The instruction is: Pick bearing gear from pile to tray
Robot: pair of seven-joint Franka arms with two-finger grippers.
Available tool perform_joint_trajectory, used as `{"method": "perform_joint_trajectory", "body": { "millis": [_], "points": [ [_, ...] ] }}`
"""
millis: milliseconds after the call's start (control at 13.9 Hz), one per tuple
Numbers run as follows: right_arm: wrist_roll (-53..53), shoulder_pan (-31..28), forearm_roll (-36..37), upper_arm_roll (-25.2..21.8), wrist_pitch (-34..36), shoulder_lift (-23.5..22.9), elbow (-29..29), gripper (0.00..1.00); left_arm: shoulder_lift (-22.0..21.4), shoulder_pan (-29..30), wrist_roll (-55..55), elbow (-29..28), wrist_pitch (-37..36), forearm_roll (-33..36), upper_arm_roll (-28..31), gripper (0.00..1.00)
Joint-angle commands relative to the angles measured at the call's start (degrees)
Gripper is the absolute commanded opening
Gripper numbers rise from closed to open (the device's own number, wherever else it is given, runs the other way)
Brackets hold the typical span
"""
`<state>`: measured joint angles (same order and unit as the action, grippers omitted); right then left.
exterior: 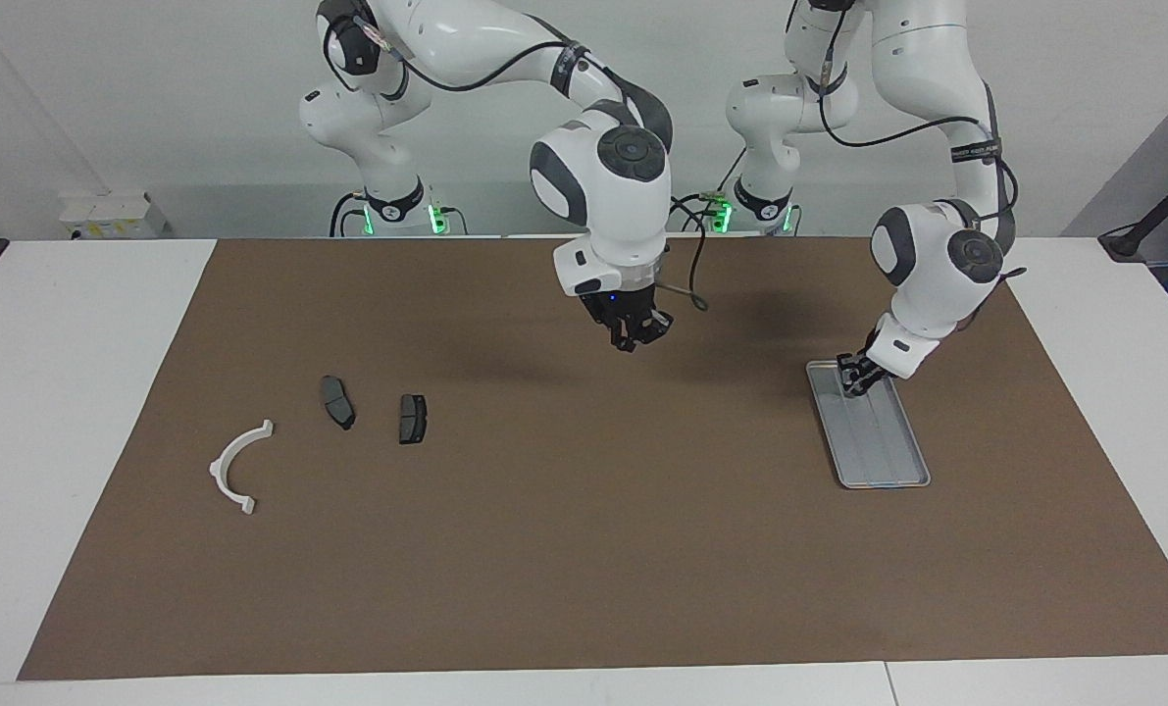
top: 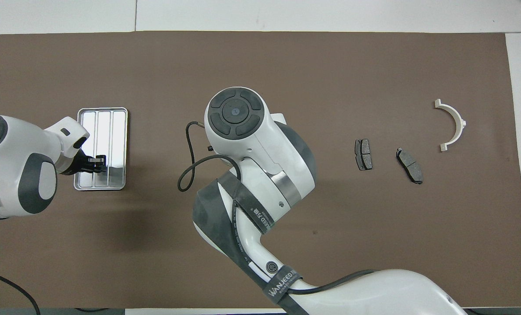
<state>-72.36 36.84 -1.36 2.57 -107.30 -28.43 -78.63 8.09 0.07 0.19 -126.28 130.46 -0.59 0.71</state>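
Observation:
The pile lies toward the right arm's end of the table: a white curved bracket and two dark brake pads. The silver tray lies toward the left arm's end. My right gripper hangs partly open over the bare mat between pile and tray, and nothing shows in it. In the overhead view its own wrist hides it. My left gripper is low over the tray's end nearest the robots. The bearing gear is out of view.
A brown mat covers most of the white table. A black cable loop hangs from the right wrist. The right forearm crosses the middle of the overhead view.

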Motion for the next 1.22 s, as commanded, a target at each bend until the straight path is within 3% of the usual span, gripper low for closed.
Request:
{"method": "perform_joint_trajectory", "body": {
  "millis": [0, 144, 503, 574, 646, 862, 934, 1005, 1077, 1149],
  "points": [
    [-5.59, 2.09, 3.38, -0.11, -7.89, -6.26, -0.21, 0.0, -2.12, 0.64, 0.07, -2.66, 2.42, -0.37, -0.45, 0.1],
    [-5.69, 2.27, 3.56, -0.11, -11.25, -8.91, -0.38, 0.0, -2.11, 0.64, -1.06, -3.36, 3.57, -0.55, -0.45, 0.1],
    [-5.6, 1.65, 4.44, -0.11, -16.87, -10.24, -3.53, 0.0, -2.11, 0.55, -1.69, -4.59, 5.59, -0.55, -0.54, 0.13],
    [-5.6, 1.65, 4.52, -0.11, -17.67, -10.24, -4.07, 0.0, -2.11, 0.55, -1.69, -4.59, 5.77, -0.55, -0.54, 0.18],
    [-5.69, 1.65, 4.7, -0.11, -17.77, -10.24, -4.16, 0.0, -2.11, 0.55, -1.69, -4.59, 5.77, -0.55, -0.54, 0.44],
    [-5.69, 1.57, 4.79, -0.11, -18.56, -10.24, -4.6, 0.0, -2.03, 0.55, -1.69, -4.33, 5.42, -0.55, -0.54, 0.75],
    [-5.69, 1.57, 4.7, -0.11, -18.3, -10.15, -4.6, 0.0, -1.85, 0.38, -1.77, -3.81, 5.07, -0.64, -0.63, 0.79],
    [-5.78, 1.57, 4.79, -0.2, -17.6, -10.15, -4.43, 0.17, -1.59, -0.24, -2.38, -2.32, 4.63, -1.59, -0.63, 0.79],
    [-5.78, 1.65, 4.79, -0.37, -17.16, -10.15, -4.16, 0.76, -1.24, -1.11, -4.04, -0.31, 2.89, -3.26, -0.63, 0.78],
    [-5.78, 1.74, 4.96, -0.46, -15.5, -10.24, -3.55, 1.0, -1.06, -2.86, -6.67, 1.98, 0.87, -4.32, -0.63, 0.77]
  ]
}}
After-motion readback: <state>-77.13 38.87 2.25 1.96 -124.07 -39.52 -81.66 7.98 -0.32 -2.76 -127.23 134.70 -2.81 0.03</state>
